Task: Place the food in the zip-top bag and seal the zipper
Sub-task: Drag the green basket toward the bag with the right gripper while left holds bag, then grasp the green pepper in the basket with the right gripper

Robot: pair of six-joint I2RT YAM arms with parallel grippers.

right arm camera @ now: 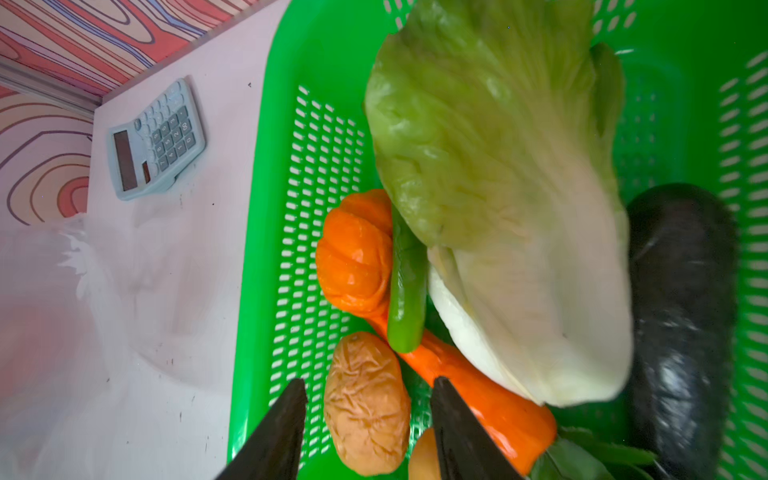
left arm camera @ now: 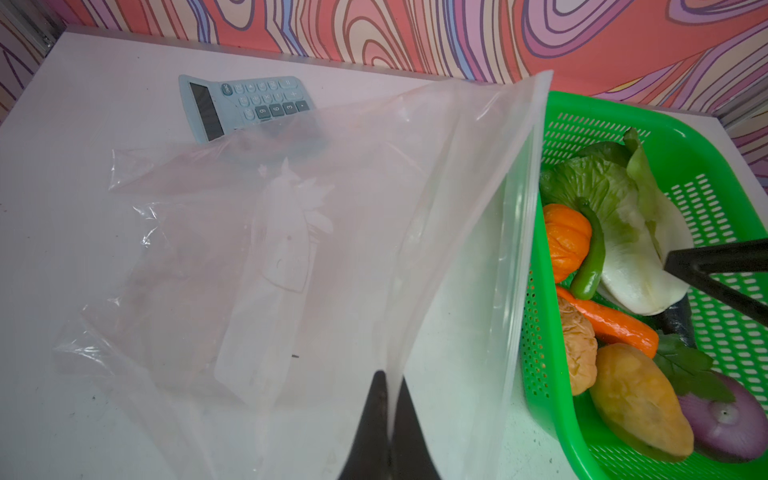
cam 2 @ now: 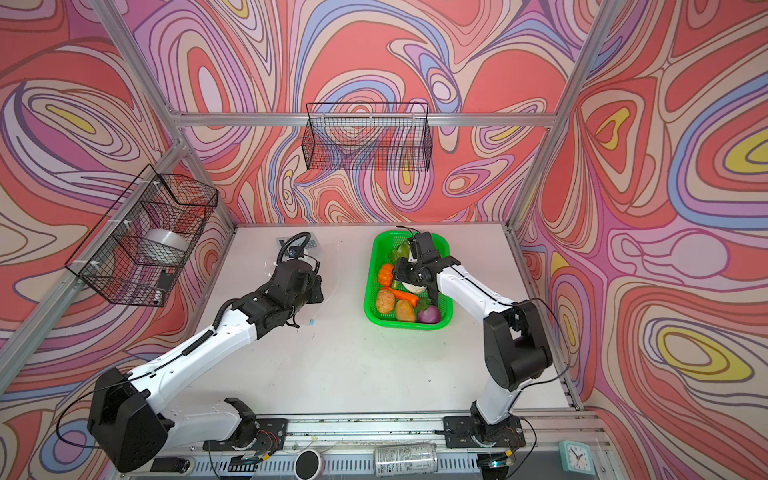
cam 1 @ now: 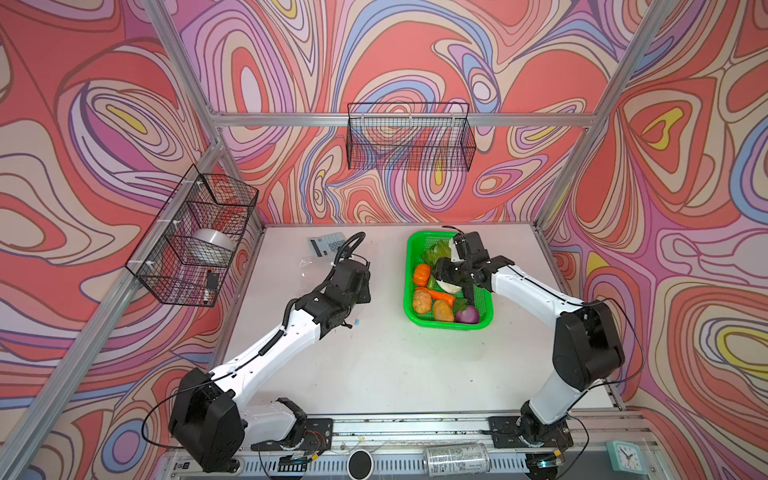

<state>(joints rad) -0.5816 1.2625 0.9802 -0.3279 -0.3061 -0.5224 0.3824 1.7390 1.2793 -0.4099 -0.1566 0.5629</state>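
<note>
left gripper (left arm camera: 390, 411) is pinching one lip of the zip-top bag (left arm camera: 332, 249) with its jaws pressed together, and i am holding that lip up so the mouth is gaping toward the green basket (left arm camera: 665, 120). the zipper (left arm camera: 528, 249) strip is standing just beside the basket wall, while the rest of the bag is lying on the table (cam 1: 374, 365), its far corner draping over a calculator (left arm camera: 245, 104). my right gripper (right arm camera: 371, 399) is hanging inside the basket with its jaws apart, above the green pepper without pressing it, next to the carrot (right arm camera: 478, 395). all the food (cam 1: 442, 296) is sitting in the basket and none is showing in the bag, so i am judging this to be the first pick. next i am needing to close on a piece of food, lift it clear of the rim and carry it across into the mouth without knocking the held lip. my left arm is reaching forward with its wrist bending down over the bag. my right arm is folding at a raised elbow, its forearm angling inward and its wrist pitching down.
</note>
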